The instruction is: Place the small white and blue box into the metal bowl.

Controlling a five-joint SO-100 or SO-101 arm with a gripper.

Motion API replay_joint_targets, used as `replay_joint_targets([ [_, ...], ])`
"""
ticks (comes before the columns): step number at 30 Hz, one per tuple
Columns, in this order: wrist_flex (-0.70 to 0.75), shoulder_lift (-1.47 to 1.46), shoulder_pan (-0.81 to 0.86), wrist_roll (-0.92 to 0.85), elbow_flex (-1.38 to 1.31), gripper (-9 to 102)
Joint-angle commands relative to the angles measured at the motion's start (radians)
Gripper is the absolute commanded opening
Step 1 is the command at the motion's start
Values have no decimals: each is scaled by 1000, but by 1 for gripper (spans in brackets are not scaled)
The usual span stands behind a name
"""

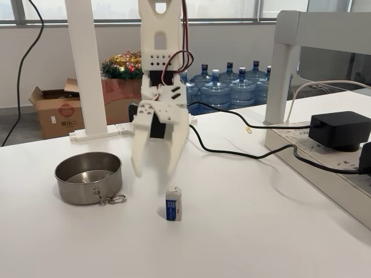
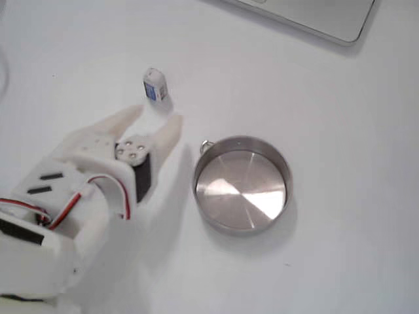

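We had the tool (image 1: 152,180) released, jaws spread, just behind the upright small white and blue box (image 1: 173,203) for straddling it, metal bowl (image 1: 88,176) empty alongside on the bench (image 1: 261,231).

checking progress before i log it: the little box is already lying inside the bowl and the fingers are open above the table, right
Not quite. The little box is not in the bowl; it stands upright on the table, apart from the bowl, as both fixed views show. The bowl holds nothing. The rest is right: the fingers are open above the table, just short of the box.
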Motion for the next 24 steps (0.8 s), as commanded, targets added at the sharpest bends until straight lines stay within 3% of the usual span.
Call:
replay_joint_targets([
  [1, -17, -61, -5, 9, -74, 19],
  [7, -17, -120, -35, 94, -129, 19],
  [24, -17, -190, -61, 100, -204, 24],
])
